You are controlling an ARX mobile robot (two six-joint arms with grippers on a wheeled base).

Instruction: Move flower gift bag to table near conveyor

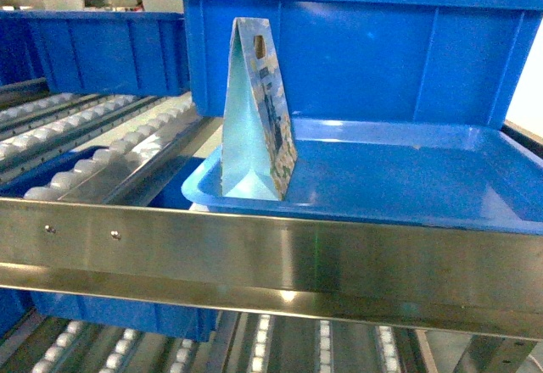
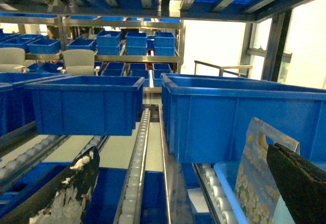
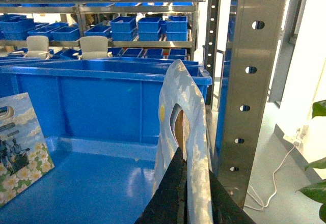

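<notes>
The right tool (image 3: 187, 168) pinches a blue, flower-printed paper gift bag (image 3: 175, 89) beside a perforated steel rack post (image 3: 254, 81). The left tool (image 2: 182, 151) gapes wide near a twin bag (image 1: 254, 110) standing in a shallow blue plastic tray (image 1: 407, 178). The thin grip could slip, or the paper could snag on the post.

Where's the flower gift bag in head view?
Left of centre in the head view: the flower gift bag stands upright at the left end of the shallow blue tray, on the conveyor, in front of the large blue bin.
</notes>
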